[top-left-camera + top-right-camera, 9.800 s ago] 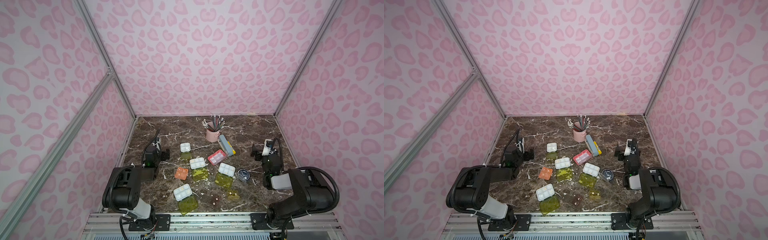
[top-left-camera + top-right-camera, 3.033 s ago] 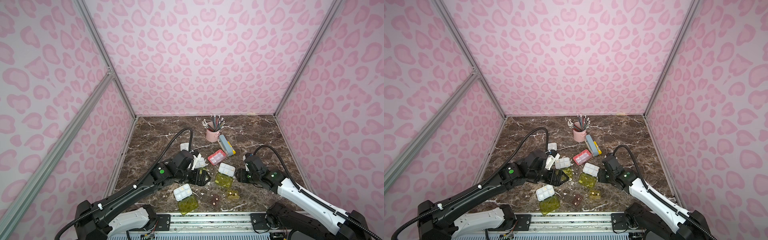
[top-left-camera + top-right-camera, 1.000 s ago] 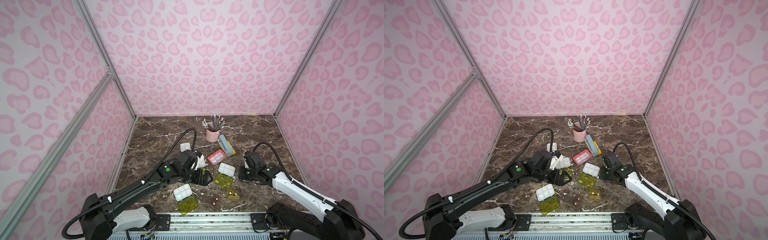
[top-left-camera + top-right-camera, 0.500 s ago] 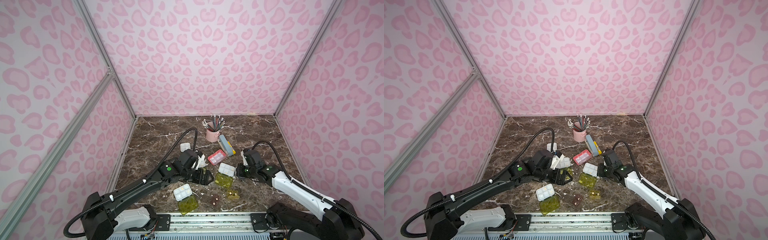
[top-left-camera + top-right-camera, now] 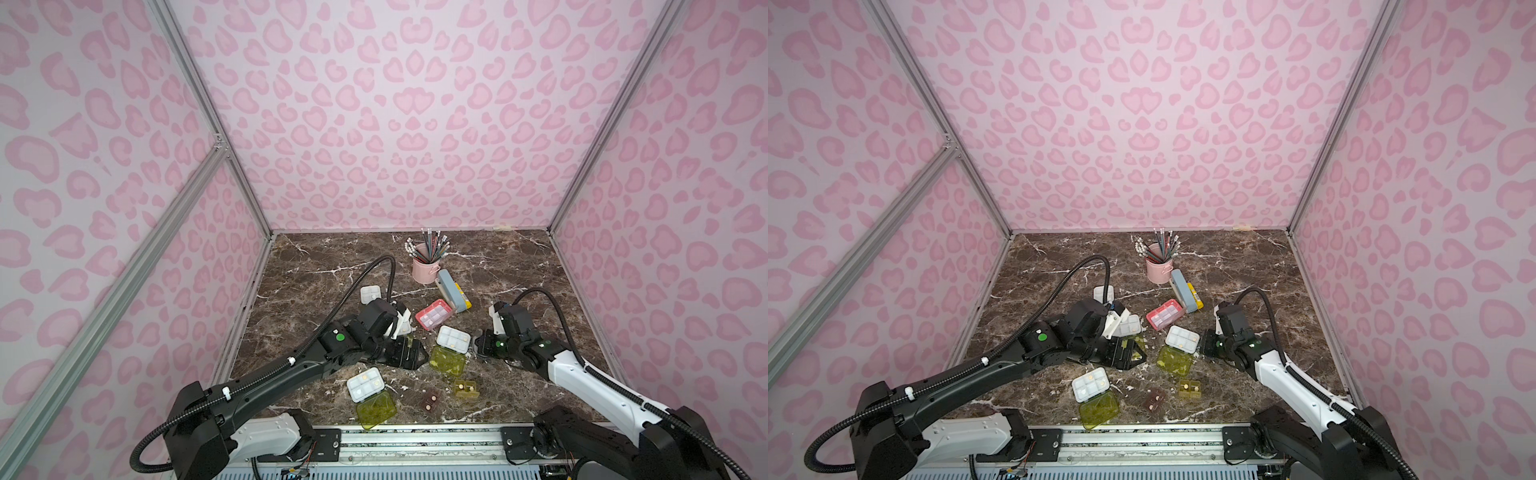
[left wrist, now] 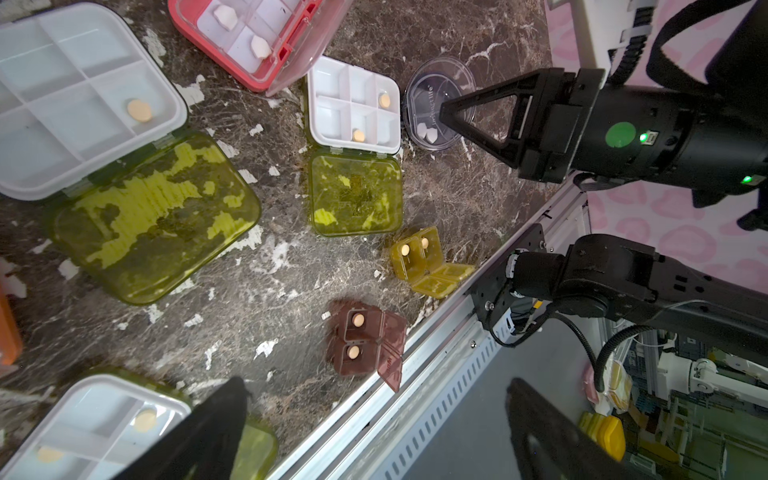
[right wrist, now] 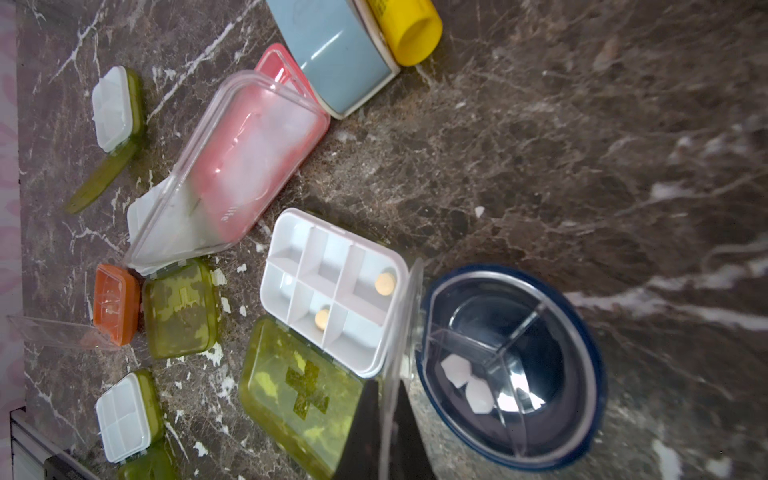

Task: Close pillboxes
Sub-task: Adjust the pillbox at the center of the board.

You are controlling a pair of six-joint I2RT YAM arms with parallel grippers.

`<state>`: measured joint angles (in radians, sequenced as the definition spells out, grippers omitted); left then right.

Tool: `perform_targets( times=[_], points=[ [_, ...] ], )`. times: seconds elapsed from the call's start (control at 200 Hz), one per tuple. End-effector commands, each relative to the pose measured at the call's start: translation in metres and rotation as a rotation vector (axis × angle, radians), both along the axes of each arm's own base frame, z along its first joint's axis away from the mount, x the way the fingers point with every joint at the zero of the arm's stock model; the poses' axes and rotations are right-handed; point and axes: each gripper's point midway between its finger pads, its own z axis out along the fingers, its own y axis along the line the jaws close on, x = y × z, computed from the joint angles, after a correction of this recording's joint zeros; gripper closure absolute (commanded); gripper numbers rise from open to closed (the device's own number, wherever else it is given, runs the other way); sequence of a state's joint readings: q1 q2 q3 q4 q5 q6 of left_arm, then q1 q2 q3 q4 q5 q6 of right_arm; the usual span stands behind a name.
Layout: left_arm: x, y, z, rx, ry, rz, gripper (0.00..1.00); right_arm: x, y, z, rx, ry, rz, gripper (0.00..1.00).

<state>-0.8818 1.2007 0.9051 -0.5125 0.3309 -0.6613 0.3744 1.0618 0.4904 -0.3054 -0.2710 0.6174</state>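
Several open pillboxes lie on the marble. A white tray (image 5: 453,338) with a flat yellow-green lid (image 5: 446,360) lies mid-table, and another white tray (image 5: 365,384) lies near the front. A pink pillbox (image 5: 433,313), an olive one (image 5: 464,388) and a brown one (image 5: 430,401) are open too. The orange one (image 7: 114,303) shows in the right wrist view. My right gripper (image 7: 388,436) is shut on the clear lid (image 7: 405,324) of the round dark-blue pillbox (image 7: 511,399), holding the lid upright. My left gripper (image 5: 409,355) hovers open, holding nothing, left of the mid-table lid.
A pink pencil cup (image 5: 424,268) stands at the back. The grey-blue stapler (image 5: 451,289) and the yellow glue stick (image 5: 463,297) lie right behind the pink pillbox. The metal front rail (image 5: 415,432) borders the table, and pink walls enclose the other sides.
My right gripper has shifted slightly left toward the mid-table white tray, with the round pillbox's lid in it. The left arm has risen and moved in from the left to mid-table.
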Motion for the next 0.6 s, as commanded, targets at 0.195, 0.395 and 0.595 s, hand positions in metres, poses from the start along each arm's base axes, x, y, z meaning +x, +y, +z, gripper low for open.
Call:
perform_targets(
  times=[0.195,0.395,0.595],
  points=[
    [0.004,-0.007,0.007,-0.04,-0.013,0.002,0.02,-0.007,-0.009,-0.007,0.019,0.021,-0.007,0.97],
    [0.004,-0.007,0.007,-0.039,-0.011,0.001,0.02,-0.008,-0.014,-0.006,0.011,0.02,-0.02,0.76],
    [0.004,-0.007,0.007,-0.039,-0.011,0.001,0.01,-0.007,-0.017,-0.001,0.007,0.009,-0.033,0.55]
  ],
)
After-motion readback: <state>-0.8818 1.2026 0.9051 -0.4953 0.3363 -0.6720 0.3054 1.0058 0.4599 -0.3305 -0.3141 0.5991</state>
